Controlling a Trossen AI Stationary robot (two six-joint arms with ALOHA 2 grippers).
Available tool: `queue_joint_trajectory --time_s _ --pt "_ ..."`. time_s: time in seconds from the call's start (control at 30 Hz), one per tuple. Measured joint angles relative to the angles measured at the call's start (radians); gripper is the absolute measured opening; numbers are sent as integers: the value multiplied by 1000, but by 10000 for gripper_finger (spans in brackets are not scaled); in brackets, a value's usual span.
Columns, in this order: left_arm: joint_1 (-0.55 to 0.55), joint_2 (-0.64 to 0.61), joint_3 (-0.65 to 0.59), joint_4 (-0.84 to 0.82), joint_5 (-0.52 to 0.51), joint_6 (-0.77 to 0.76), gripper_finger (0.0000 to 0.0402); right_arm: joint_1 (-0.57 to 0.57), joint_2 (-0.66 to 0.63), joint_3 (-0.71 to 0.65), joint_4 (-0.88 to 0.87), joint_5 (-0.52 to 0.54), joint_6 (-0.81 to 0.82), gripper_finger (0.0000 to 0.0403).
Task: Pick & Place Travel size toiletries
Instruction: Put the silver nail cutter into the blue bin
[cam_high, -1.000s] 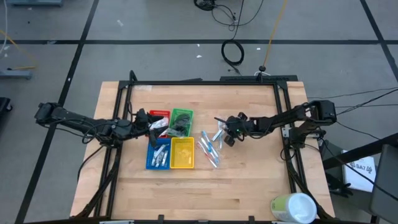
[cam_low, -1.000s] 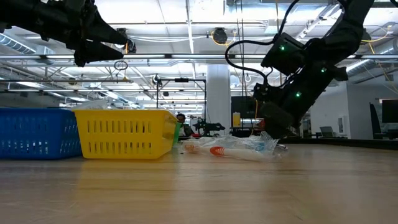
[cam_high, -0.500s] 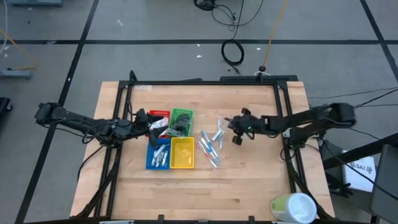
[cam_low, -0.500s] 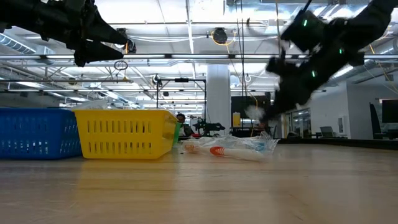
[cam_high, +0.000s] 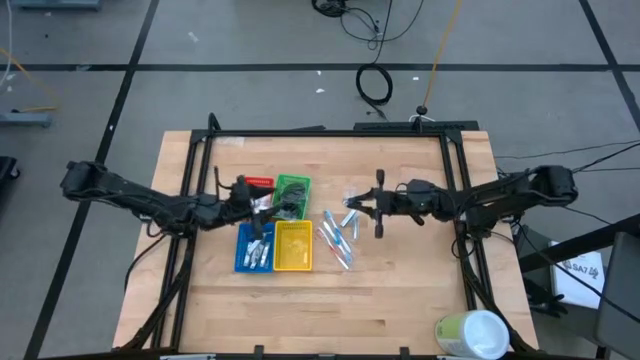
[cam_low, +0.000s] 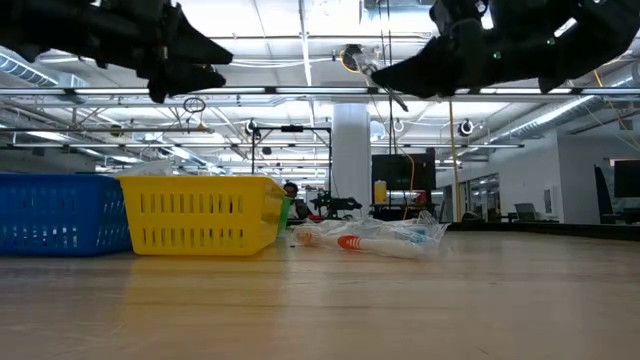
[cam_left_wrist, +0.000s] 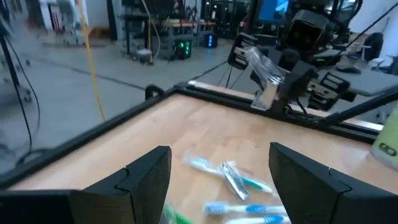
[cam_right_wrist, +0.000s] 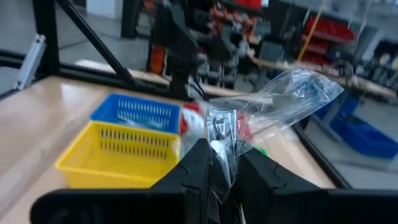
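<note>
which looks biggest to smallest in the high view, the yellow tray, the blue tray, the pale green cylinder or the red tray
1. Pale green cylinder, cut off by the picture's edge.
2. Yellow tray and blue tray: alike, though the left arm covers part of the blue one.
3. Red tray: only a sliver shows.

In the left wrist view, the left hand (cam_left_wrist: 221, 180) has its two dark fingers (cam_left_wrist: 146, 177) spread apart with nothing between them. Beyond them, on the wooden table (cam_left_wrist: 186, 127), lie several blue and white toothbrushes and a small silver packet (cam_left_wrist: 233, 183) close together. Farther off, the right hand (cam_left_wrist: 280, 78) hangs above the table and grips a clear plastic packet (cam_left_wrist: 261, 65).
</note>
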Motion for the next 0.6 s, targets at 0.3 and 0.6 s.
queue_joint_trajectory --time_s 0.3,0.6 --pt "33 283 0 334 54 167 267 11 196 0 431 -115 21 44" --pt "85 492 66 618 249 85 267 11 321 25 692 -128 71 44"
